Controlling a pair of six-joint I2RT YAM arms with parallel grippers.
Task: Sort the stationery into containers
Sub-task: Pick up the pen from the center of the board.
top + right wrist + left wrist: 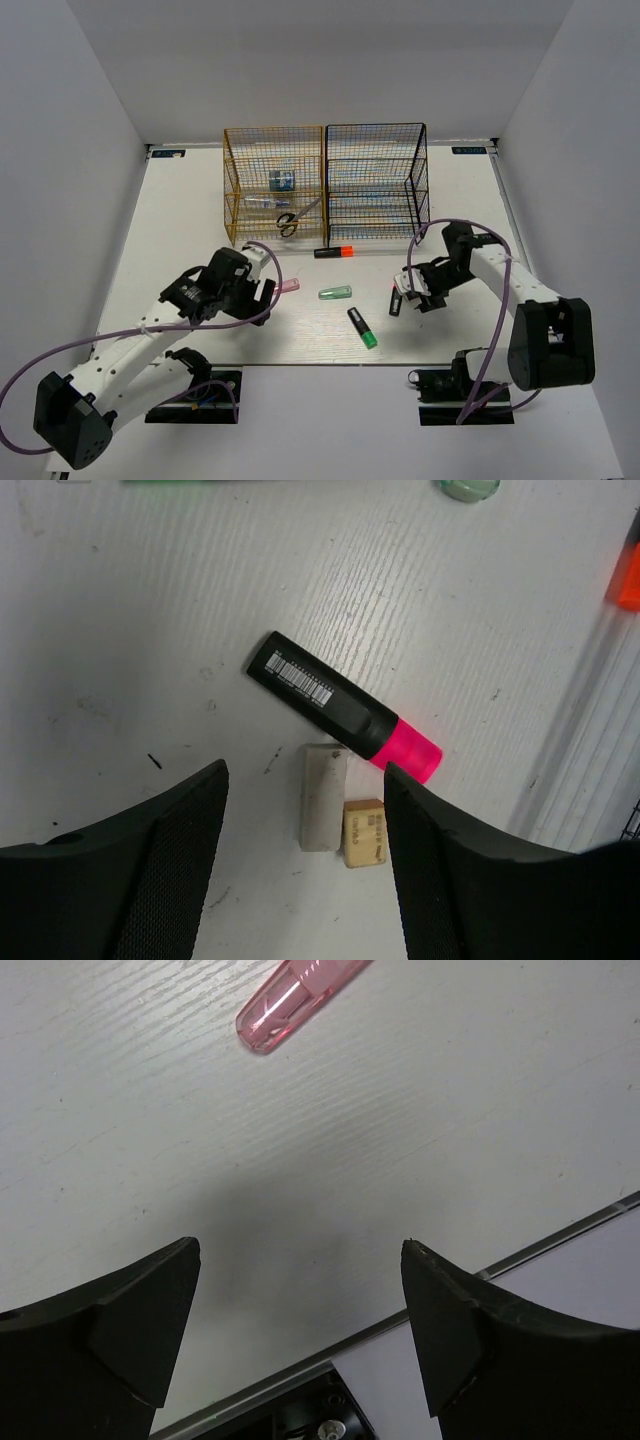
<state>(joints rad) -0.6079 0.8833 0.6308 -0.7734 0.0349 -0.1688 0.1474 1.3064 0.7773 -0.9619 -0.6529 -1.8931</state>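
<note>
Both arm bases (70, 420) sit at the near edge of the white surface (180, 200). The left tool (262, 290) hangs just beside a pink capsule (288, 286), and the right tool (405, 297) hovers over a pink-capped highlighter (393, 303). Between the arms lie a green capsule (335, 293) and a green-capped highlighter (362, 327), and an orange-capped highlighter (335, 252) lies just before the racks. A gold rack (230, 200) and a black rack (420, 190) stand side by side at the far end; the gold one holds a blue tape roll (282, 180), a clear pen (262, 202) and black-handled scissors (288, 222). On the left wrist view, the left tool (300, 1250) stands wide apart over bare surface, with the pink capsule (300, 1000) lying ahead of it. On the right wrist view, the right tool (305, 770) is apart and clamps nothing. A white eraser (323, 795) and a small beige eraser (364, 830) lie on the surface between its fingers, beside each other. The pink-capped highlighter (335, 705) lies slanted just beyond them.
</note>
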